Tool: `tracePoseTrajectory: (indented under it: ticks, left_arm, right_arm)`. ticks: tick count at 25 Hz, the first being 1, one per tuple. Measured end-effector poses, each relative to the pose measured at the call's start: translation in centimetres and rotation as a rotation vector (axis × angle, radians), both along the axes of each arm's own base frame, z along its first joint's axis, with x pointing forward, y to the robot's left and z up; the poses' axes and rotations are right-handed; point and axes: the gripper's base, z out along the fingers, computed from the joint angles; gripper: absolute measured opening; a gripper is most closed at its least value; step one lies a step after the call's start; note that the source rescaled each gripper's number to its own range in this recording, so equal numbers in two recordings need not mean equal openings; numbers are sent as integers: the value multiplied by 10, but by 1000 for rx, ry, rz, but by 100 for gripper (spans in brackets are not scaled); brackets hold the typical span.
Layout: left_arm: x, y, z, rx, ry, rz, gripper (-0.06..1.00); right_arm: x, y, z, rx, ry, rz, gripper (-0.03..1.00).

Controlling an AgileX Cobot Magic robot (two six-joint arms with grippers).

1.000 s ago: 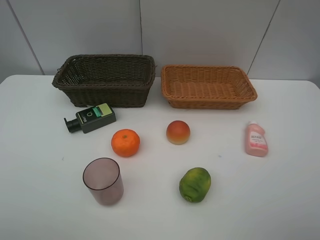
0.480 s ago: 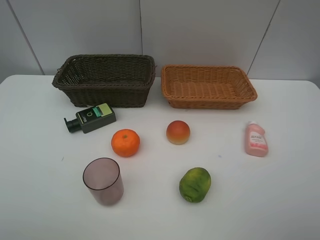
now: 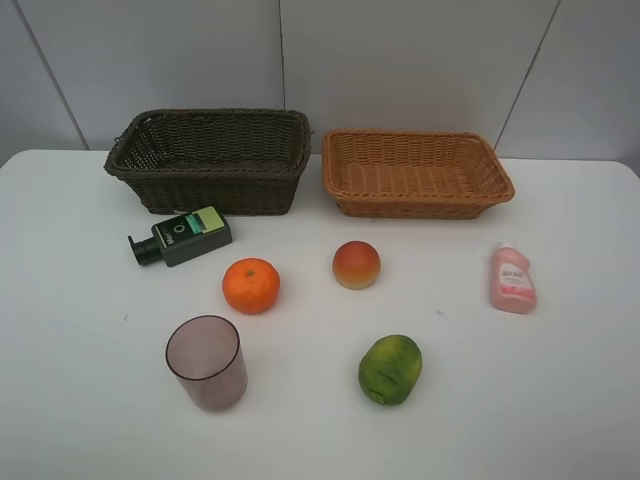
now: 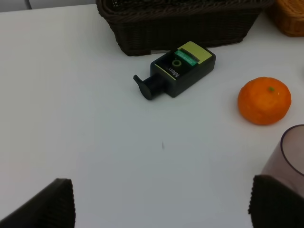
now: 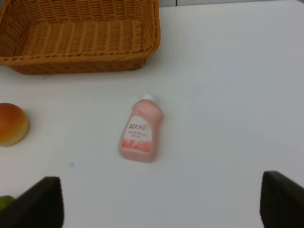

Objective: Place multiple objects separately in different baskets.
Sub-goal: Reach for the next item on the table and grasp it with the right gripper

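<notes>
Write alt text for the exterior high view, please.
Six items sit on a white table: a dark green pump bottle, an orange, a red-yellow fruit, a pink bottle, a mauve cup and a green fruit. Behind them stand a dark brown basket and a tan basket, both look empty.

Deeper basket is set back-left on the tabletop, shallower basket to its right. Pump bottle, orange, round fruit and small bottle are spread before them, with cup and oval fruit nearest.

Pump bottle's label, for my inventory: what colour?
Pump bottle label: green and yellow-green; left wrist view.
</notes>
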Motion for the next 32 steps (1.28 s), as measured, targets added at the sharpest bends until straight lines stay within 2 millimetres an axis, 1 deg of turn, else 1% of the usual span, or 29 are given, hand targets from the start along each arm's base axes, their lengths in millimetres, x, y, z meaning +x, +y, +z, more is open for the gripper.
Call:
tracePoseTrajectory:
  ticks: [3,6,9,12,16,19,23,29,32]
  left_arm:
    - [0,0,0,0,0,0,95]
    - [0,0,0,0,0,0,95]
    - [0,0,0,0,0,0,95]
    - [0,0,0,0,0,0,95]
    - [0,0,0,0,0,0,95]
    - [0,0,0,0,0,0,95]
    - [0,0,0,0,0,0,95]
    - [0,0,0,0,0,0,95]
    - [0,0,0,0,0,0,95]
  right_arm:
    - [31,0,12,-1,106,0,77]
    - [70,1,14,-3,152,5,77]
    - [114,6,5,13,162,29,77]
    - [147,26,-10,84,193,80,77]
    - [178,56,-37,149,258,137,77]
    - [197,71,-59,152,297,158,77]
    - [217,79,-81,133,370,157,77]
    - [248,88,-91,83,520,158,77]
    - [261,90,-100,57,617,146,77]
